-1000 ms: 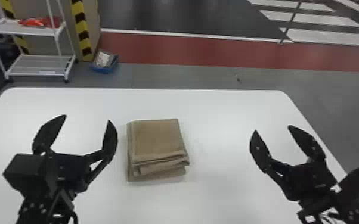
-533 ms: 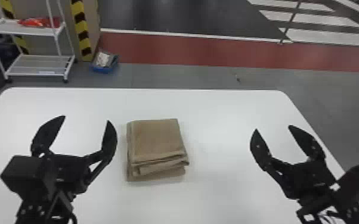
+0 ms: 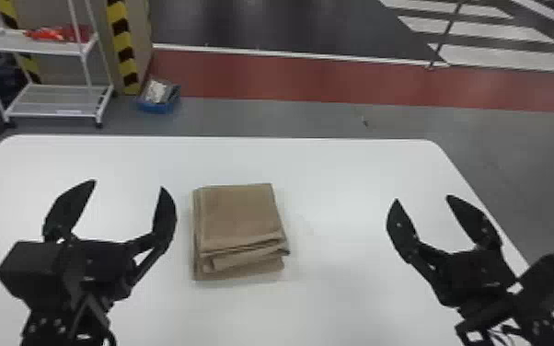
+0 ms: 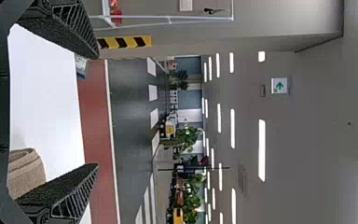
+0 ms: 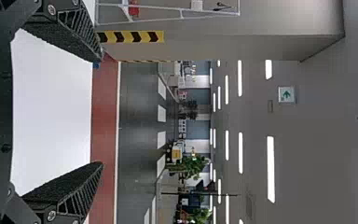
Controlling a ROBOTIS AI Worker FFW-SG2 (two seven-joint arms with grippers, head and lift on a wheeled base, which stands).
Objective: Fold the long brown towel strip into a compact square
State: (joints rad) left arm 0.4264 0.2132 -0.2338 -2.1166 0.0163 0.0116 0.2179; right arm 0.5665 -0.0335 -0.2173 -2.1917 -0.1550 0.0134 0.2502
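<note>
The black left end effector [image 3: 129, 184] and right end effector [image 3: 422, 198] gape wide, empty; sweeping low could unfold the squared brown cloth towel [image 3: 239, 214].

Folded brown towel [image 3: 239, 216] on white table [image 3: 336, 175]; left pincer [image 3: 129, 185], right pincer [image 3: 422, 198] both open.

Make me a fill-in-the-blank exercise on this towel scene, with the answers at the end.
The folded towel is ____ in colour. The table under it is coloured ____. Neither shut nor holding anything, the left tool and the right tool are both ____. The bin on the floor beyond the table is coloured ____.
Missing words: brown; white; open; blue
</note>
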